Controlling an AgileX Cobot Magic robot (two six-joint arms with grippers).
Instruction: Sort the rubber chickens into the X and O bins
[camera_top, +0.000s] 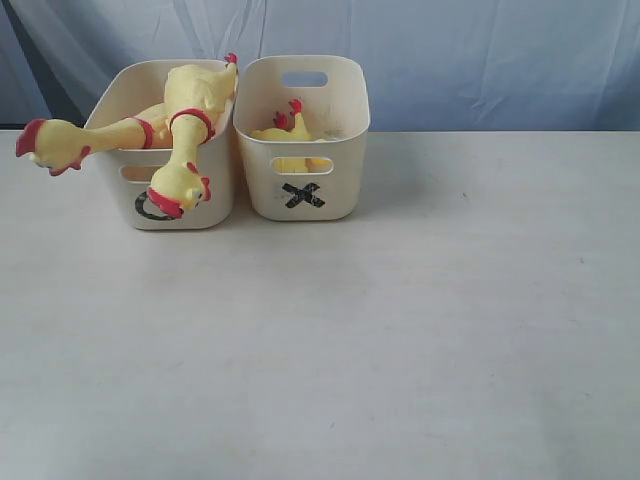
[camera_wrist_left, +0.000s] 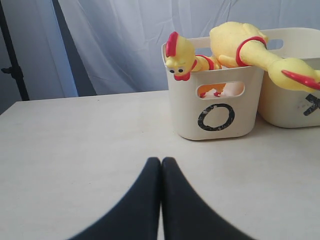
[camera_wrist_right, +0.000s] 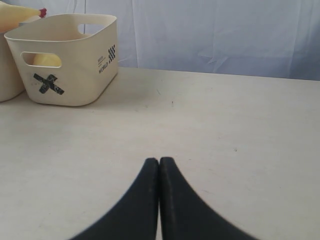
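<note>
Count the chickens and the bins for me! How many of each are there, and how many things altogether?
Bins: 2, the O bin and the X bin
Rubber chickens: 3, two hanging out of the O bin and one inside the X bin
Total: 5

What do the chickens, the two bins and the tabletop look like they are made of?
Chickens: probably soft rubber or vinyl; smooth, slightly glossy yellow skin, necks drooping over the rim. O bin and X bin: moulded plastic, matt cream; rounded corners, cut handle slots. Table: pale matt surface with faint marks; laminate or painted board, unclear.
</note>
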